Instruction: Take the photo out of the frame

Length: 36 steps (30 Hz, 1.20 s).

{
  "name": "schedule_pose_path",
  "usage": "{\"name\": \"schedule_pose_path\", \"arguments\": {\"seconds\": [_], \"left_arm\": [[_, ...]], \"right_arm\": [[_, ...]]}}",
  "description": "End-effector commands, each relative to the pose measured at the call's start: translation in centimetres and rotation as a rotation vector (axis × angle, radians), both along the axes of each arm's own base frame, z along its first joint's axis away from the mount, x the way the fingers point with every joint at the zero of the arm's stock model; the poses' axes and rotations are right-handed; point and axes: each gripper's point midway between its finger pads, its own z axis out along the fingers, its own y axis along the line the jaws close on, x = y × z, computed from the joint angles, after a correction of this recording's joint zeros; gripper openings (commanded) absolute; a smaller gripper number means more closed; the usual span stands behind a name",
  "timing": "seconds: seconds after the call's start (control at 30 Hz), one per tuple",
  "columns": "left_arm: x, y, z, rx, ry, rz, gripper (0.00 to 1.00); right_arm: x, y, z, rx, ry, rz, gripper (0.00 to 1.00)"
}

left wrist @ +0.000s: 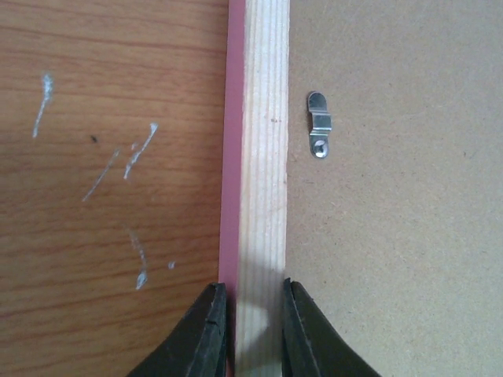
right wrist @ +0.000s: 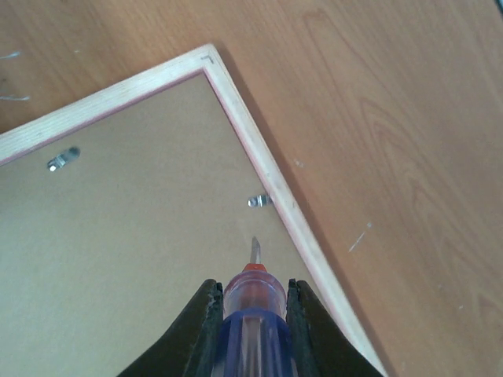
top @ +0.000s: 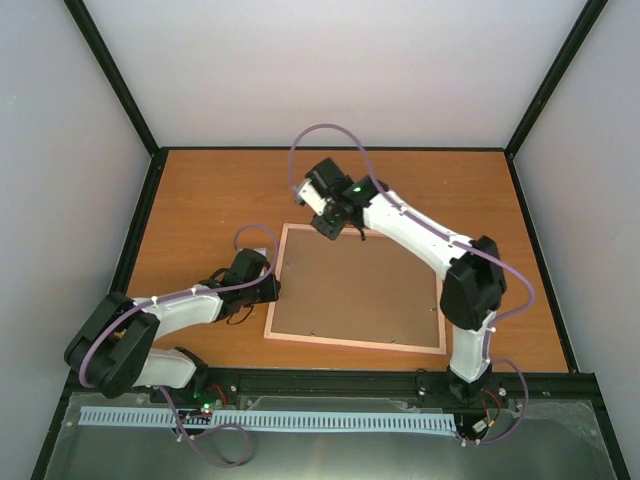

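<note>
The pink frame (top: 355, 290) lies face down on the table, brown board back up. The photo is hidden under the board. My left gripper (top: 272, 290) is shut on the frame's left rail; in the left wrist view the fingers (left wrist: 211, 330) pinch the pale wood rail (left wrist: 263, 157) from both sides. My right gripper (top: 330, 228) is over the frame's far edge, shut on the purple-handled screwdriver (right wrist: 255, 314). Its tip (right wrist: 254, 250) points at the board just short of a metal clip (right wrist: 259, 201) beside the far rail.
A second clip (right wrist: 61, 161) sits along the adjoining rail, and another clip (left wrist: 318, 124) is on the board by the near rail. The wooden table (top: 200, 200) is walled by black posts and grey panels.
</note>
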Motion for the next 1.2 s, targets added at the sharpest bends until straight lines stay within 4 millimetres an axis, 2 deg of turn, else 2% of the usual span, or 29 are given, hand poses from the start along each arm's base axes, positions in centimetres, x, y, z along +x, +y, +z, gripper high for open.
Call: {"name": "schedule_pose_path", "arguments": {"seconds": [0.0,0.1,0.23,0.33,0.43,0.6,0.67,0.73,0.83,0.93,1.03,1.17], "left_arm": [[0.9,-0.2,2.2,-0.007,-0.02,0.002,0.12],[1.6,0.0,3.4,0.015,-0.034,0.001,0.37],[1.7,0.4,5.0,0.045,-0.044,0.002,0.49],[1.7,0.3,6.3,0.038,-0.057,-0.01,0.5],[1.0,-0.1,6.7,0.019,-0.04,-0.043,0.49],[-2.3,-2.0,6.5,-0.027,0.02,-0.141,0.46],[-4.1,-1.7,5.7,-0.009,0.09,-0.112,0.46],[-5.5,-0.5,4.9,0.02,0.148,-0.053,0.47],[-6.5,0.6,4.6,0.019,0.168,0.027,0.48],[-6.5,0.9,4.0,0.007,0.171,0.075,0.51],[-5.5,1.1,3.0,0.052,0.164,0.099,0.51],[-4.0,-0.4,2.3,0.049,0.135,0.044,0.49]], "right_arm": [[-2.0,-1.4,3.5,0.23,0.104,0.047,0.03],[-2.9,-3.2,4.8,0.301,0.111,0.068,0.03],[-4.4,-5.5,4.7,0.309,0.074,0.083,0.03],[-6.0,-6.4,4.5,0.319,0.072,0.132,0.03],[-7.6,-6.8,4.2,0.335,0.085,0.175,0.03],[-12.0,-6.1,4.0,0.429,0.181,0.319,0.03],[-12.5,-6.2,3.8,0.438,0.191,0.33,0.03],[-12.6,-6.3,3.6,0.433,0.188,0.334,0.03],[-13.4,-6.2,3.4,0.435,0.215,0.369,0.03],[-14.5,-6.0,3.4,0.462,0.235,0.409,0.03],[-14.7,-6.1,3.0,0.468,0.228,0.414,0.03],[-14.8,-6.4,2.8,0.46,0.222,0.415,0.03]]}}
